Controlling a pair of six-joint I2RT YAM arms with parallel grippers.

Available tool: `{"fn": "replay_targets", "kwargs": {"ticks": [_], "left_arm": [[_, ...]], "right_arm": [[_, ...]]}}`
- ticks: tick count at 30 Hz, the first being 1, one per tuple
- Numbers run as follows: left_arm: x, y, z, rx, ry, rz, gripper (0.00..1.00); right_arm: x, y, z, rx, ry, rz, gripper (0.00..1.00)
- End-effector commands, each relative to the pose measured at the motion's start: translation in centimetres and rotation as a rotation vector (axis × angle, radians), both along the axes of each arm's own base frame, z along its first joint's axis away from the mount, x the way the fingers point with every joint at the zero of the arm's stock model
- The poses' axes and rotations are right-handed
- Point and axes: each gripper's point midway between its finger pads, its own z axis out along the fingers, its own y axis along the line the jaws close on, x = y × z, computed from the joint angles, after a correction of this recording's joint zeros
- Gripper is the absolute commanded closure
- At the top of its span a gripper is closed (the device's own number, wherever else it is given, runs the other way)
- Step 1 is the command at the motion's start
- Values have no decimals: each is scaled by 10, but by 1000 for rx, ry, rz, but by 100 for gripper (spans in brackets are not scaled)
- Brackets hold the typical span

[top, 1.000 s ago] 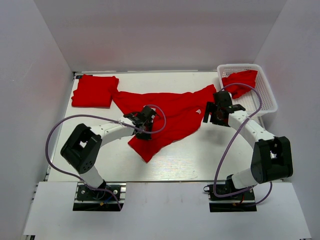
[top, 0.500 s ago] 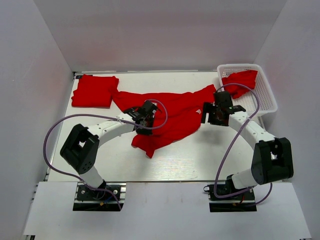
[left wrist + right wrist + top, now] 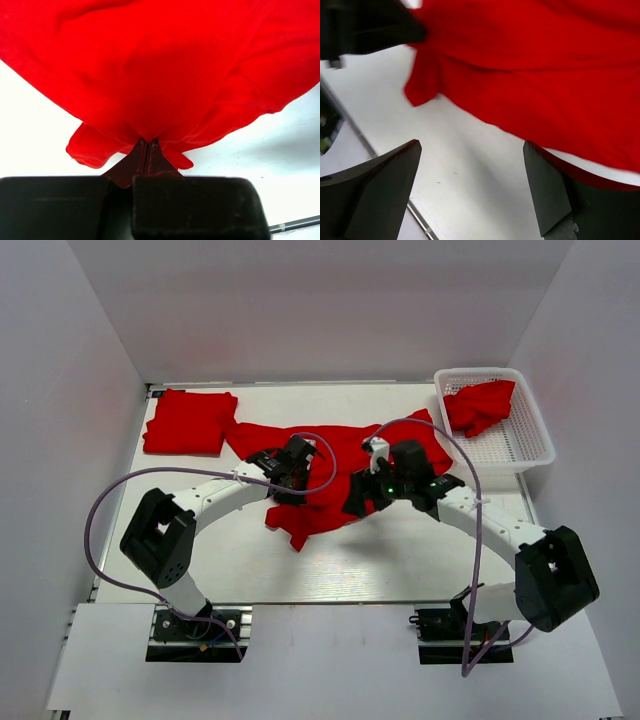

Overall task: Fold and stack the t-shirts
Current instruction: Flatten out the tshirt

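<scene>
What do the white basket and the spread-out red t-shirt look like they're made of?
White basket: likely moulded plastic, matte; fine perforated grid walls, rounded rim. Red t-shirt: soft knit fabric, probably cotton, matte; it drapes and bunches into soft folds where the left pincer pinches it.

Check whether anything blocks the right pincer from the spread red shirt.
Nothing visible does. The open right pincer hangs by the near edge of the shirt, with part of the shirt beneath it.
</scene>
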Motion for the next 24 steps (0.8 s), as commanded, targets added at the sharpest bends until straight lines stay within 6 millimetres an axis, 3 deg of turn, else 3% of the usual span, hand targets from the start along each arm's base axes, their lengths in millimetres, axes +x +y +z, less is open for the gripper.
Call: {"fn": "replay_targets", "kwargs": {"ticks": [1, 8, 11, 16, 24], "left_arm": [[8, -5, 20, -53, -47, 13, 100], [7, -10, 16, -76, -33, 19, 100], [7, -10, 16, -76, -33, 19, 100], [3, -9, 17, -85, -18, 50, 100], [-5, -12, 15, -123, 21, 76, 100]], "right_arm": [[-15, 39, 10, 102, -41, 123, 11], [-18, 85, 14, 216, -100, 74, 12], [-22, 100, 4, 212, -90, 60, 16], [-11, 116, -13, 206, -82, -8, 16], [-12, 141, -28, 209, -82, -60, 21]]}}
